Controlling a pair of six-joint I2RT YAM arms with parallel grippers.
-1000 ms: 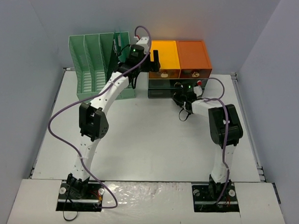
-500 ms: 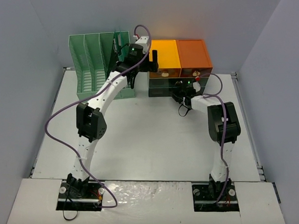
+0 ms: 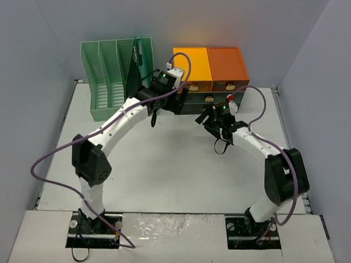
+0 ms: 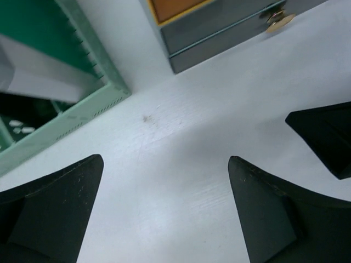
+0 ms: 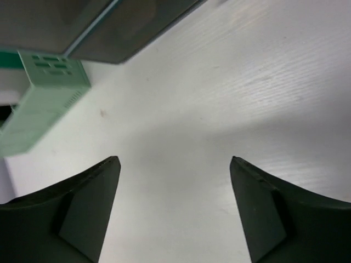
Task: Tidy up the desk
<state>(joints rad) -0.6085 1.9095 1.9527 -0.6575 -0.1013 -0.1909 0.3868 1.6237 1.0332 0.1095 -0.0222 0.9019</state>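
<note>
The desk (image 3: pixel 163 165) is a white tabletop with metal edge rails. My left gripper (image 3: pixel 167 108) hovers over it just in front of the gap between the green file rack (image 3: pixel 111 77) and the drawer cabinet (image 3: pixel 212 69). In the left wrist view the left gripper (image 4: pixel 165 160) is open, with only bare desk (image 4: pixel 181 126) between its fingers. My right gripper (image 3: pixel 209 119) hangs in front of the cabinet's dark lower drawers. The right gripper (image 5: pixel 175 160) is open too, over bare desk (image 5: pixel 219 98), holding nothing.
The green slotted file rack (image 4: pixel 82 109) stands at the back left with dark folders in its right slot. The orange-and-dark-green cabinet (image 4: pixel 219 33) stands at the back centre, its drawers pushed in. The rack's corner (image 5: pixel 46 98) and the cabinet's base (image 5: pixel 126 27) show in the right wrist view.
Both arms have pulled back from the rack and cabinet toward the desk's middle. The right gripper went from shut to open, and the left opened wider.
</note>
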